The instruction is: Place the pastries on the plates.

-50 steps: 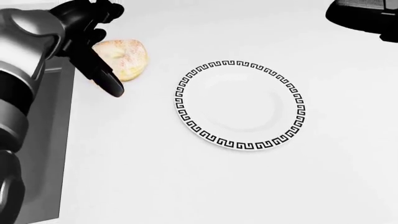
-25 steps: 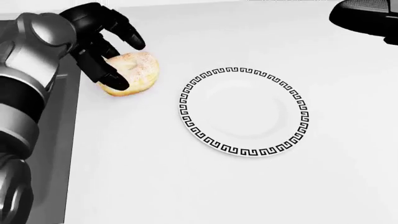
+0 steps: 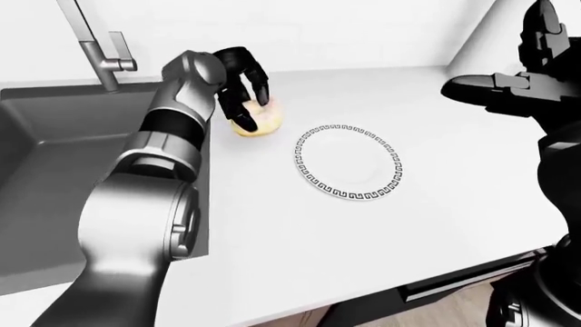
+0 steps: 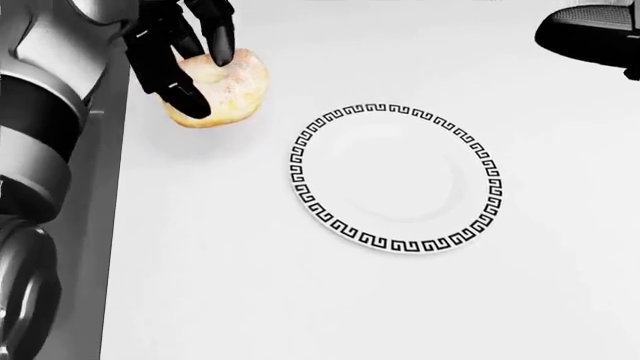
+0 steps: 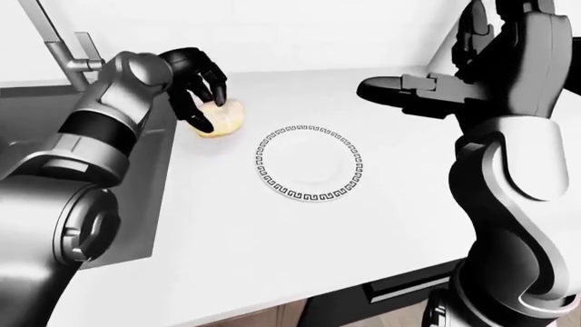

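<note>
Tabletop (image 4: 300,315): matt white, smooth, no texture. Plate (image 4: 396,177): glossy white ceramic look, black key-pattern band on rim. Pastry (image 4: 232,96): pale golden, rough speckled crust, matt. Left hand (image 4: 185,45): glossy black plastic fingers; forearm shells brushed silver metal with black bands. Sink (image 3: 54,170): matt grey basin; faucet (image 3: 95,44) satin metal.

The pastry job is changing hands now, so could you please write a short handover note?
Left hand: fingers curled over the pastry, which is held up off the counter beside the sink.
Right hand: raised above the counter, holding nothing.
Plate: empty, right of the pastry in the head view.
Done: pastry grasped and lifted.
Left: carry it over and set it on the plate.
</note>
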### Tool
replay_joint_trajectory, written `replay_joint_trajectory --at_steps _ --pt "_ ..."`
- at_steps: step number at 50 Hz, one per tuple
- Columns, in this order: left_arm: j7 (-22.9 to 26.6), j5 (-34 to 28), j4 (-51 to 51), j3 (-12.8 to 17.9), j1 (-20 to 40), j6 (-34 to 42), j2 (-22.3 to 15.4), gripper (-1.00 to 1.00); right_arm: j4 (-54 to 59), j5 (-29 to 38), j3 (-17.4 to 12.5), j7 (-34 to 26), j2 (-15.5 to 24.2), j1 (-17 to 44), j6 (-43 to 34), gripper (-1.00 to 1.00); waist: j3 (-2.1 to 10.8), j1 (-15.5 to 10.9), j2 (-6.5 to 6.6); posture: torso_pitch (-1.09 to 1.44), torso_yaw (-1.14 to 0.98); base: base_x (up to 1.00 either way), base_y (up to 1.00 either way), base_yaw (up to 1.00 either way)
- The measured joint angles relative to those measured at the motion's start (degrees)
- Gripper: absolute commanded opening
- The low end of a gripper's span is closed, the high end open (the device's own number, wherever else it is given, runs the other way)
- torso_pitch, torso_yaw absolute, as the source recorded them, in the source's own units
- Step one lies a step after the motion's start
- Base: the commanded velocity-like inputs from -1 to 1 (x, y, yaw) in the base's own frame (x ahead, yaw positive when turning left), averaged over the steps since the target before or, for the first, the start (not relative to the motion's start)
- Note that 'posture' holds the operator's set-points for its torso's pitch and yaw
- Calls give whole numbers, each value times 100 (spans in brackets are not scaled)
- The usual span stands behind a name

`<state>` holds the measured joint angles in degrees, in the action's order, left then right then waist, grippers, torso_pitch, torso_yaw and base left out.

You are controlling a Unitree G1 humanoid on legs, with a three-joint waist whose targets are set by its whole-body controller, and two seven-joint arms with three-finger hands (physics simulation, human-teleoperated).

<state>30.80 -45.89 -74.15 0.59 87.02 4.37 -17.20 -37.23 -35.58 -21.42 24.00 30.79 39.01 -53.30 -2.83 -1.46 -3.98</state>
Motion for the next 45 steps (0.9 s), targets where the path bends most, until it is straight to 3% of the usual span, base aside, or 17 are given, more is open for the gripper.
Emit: replay_joint_trajectory --at_steps 7,27,36,45 --pt "-9 120 263 12 269 3 108 -74 -39 -17 -39 29 24 -38 -7 100 -7 -20 -9 0 0 0 0 0" --pt "989 463 1095 -321 451 -130 1195 -77 -86 -259 -232 336 314 221 -162 100 -78 -63 -101 0 0 0 0 0" --pt "1206 325 1503 -478 115 -137 1545 -79 -190 -532 -315 584 536 193 -156 100 -66 -82 -154 0 0 0 0 0" --pt "1060 133 1336 -521 -41 -250 1808 -78 -264 -759 -356 708 631 19 -82 100 -81 -101 -214 0 0 0 0 0"
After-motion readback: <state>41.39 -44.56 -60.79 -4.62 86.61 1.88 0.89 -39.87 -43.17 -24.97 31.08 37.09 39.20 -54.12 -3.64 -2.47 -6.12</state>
